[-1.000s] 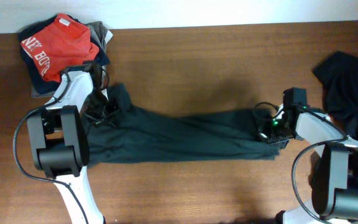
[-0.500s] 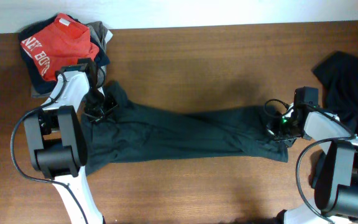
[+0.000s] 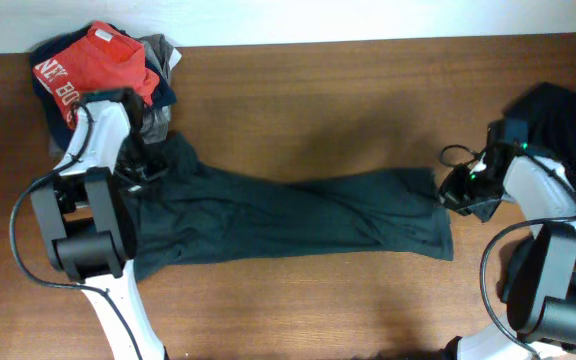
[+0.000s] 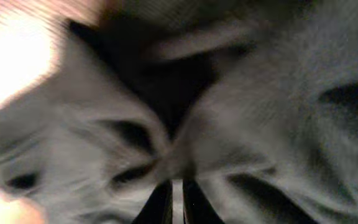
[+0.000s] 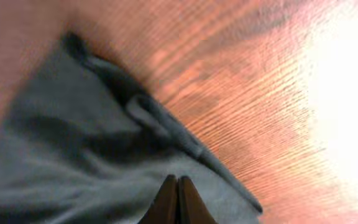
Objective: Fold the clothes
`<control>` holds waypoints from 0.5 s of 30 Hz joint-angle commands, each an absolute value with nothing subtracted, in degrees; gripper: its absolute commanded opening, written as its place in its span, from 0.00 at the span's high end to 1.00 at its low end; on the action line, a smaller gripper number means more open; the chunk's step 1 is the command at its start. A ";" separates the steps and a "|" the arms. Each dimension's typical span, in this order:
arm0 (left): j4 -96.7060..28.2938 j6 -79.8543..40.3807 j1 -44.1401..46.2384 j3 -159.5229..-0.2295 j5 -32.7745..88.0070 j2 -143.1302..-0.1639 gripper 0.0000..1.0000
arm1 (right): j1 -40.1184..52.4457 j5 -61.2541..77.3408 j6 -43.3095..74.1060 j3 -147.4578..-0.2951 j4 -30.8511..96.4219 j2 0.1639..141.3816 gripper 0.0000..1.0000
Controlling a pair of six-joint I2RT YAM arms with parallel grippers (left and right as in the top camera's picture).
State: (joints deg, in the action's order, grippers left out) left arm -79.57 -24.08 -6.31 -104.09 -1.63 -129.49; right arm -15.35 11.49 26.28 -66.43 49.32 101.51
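A long dark charcoal garment [image 3: 288,215] lies stretched across the middle of the table [image 3: 318,90]. My left gripper [image 3: 140,165] is at its left end. In the left wrist view the fabric [image 4: 247,106] bunches into folds that run to the tips of that gripper [image 4: 176,182], which is shut on it with a thin slit showing. My right gripper [image 3: 456,197] is at the garment's right end. In the right wrist view this gripper [image 5: 178,179] is shut empty above the cloth [image 5: 73,143], just inside the hem [image 5: 185,143].
A pile of clothes sits at the back left corner: a red shirt with white letters [image 3: 93,65] on navy and grey pieces [image 3: 158,50]. A black garment [image 3: 563,130] lies heaped at the right edge, close behind my right arm.
Both grippers have moved apart, the left one leftward, the right one rightward and back. The dark garment has been drawn out longer and flatter between them.
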 commanded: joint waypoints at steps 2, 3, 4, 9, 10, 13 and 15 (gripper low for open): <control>-83.00 -24.12 -6.13 -108.84 -6.74 -128.86 0.92 | -14.00 21.26 17.76 -71.00 51.31 101.73 0.96; -83.57 -24.12 -6.00 -108.95 -6.72 -128.73 0.92 | -13.02 23.00 16.32 -70.98 51.72 101.73 0.96; -84.05 -23.88 -5.78 -108.92 -6.70 -128.66 0.92 | -11.97 22.31 16.27 -70.87 52.25 101.75 0.95; -84.53 -20.71 -3.81 -108.57 -5.15 -128.66 0.92 | -5.89 14.26 17.96 -68.34 51.42 102.04 0.91; -84.23 -20.71 -3.29 -108.57 -5.10 -128.66 0.93 | -5.02 13.04 19.09 -67.90 51.20 102.32 0.91; -82.24 -20.71 -1.72 -107.68 -4.93 -128.66 0.96 | -3.25 11.94 20.49 -67.18 50.43 103.74 0.91; -80.95 -20.71 -1.08 -106.26 -4.91 -128.68 0.97 | -2.98 11.94 20.43 -67.18 50.09 105.36 0.91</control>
